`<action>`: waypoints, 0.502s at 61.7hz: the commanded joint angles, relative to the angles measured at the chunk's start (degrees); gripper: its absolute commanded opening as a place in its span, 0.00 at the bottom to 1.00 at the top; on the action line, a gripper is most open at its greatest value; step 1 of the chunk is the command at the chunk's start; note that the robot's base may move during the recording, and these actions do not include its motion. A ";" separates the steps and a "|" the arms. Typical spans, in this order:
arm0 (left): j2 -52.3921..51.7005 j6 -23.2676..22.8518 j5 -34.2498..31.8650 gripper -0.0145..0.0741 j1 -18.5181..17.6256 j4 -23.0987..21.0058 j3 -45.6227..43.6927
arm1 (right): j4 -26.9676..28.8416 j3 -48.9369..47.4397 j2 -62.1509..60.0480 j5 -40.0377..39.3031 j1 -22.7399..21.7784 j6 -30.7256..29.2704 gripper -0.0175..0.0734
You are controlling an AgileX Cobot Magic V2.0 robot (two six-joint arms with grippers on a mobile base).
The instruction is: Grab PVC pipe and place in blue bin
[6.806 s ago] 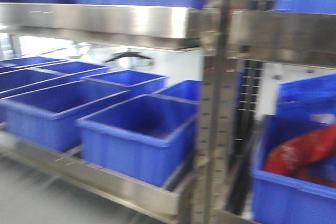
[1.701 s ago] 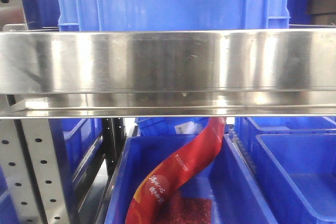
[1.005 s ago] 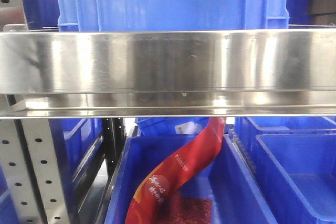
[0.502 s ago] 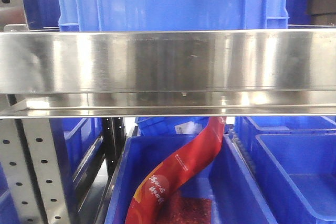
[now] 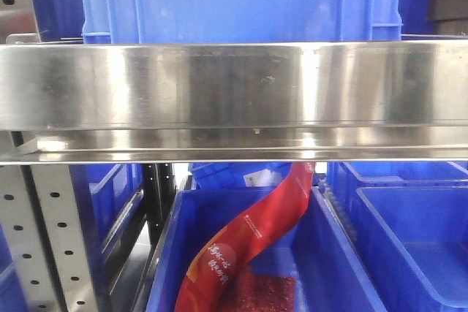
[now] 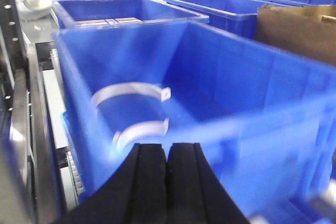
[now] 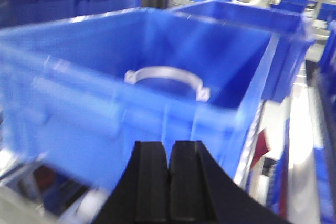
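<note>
Left wrist view: the black left gripper (image 6: 167,182) has its two flat pads pressed together, nothing held. Beyond it stands a blue moulded-plastic bin (image 6: 252,129), smooth-walled with a thick rolled rim, somewhat blurred. Inside lie two white curved PVC pipes, bent tubes with wider sockets at the ends. No straight PVC pipe can be identified in any view. A brown cardboard box (image 6: 294,30) sits at upper right, with further blue bins behind.

Right wrist view: the black right gripper (image 7: 169,182) is likewise fully closed and empty. A blue plastic bin (image 7: 105,108) ahead contains one white arched PVC pipe.

Front view: a brushed stainless-steel shelf beam (image 5: 234,100), reflective, spans the frame. Below it, a glossy red printed plastic bag (image 5: 248,242) leans in a blue tub (image 5: 329,261). A perforated steel upright (image 5: 36,246) stands at left.
</note>
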 commanded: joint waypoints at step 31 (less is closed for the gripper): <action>-24.39 0.30 -12.74 0.04 -0.22 -2.65 20.72 | -0.71 9.21 -10.34 -16.58 -0.24 2.31 0.01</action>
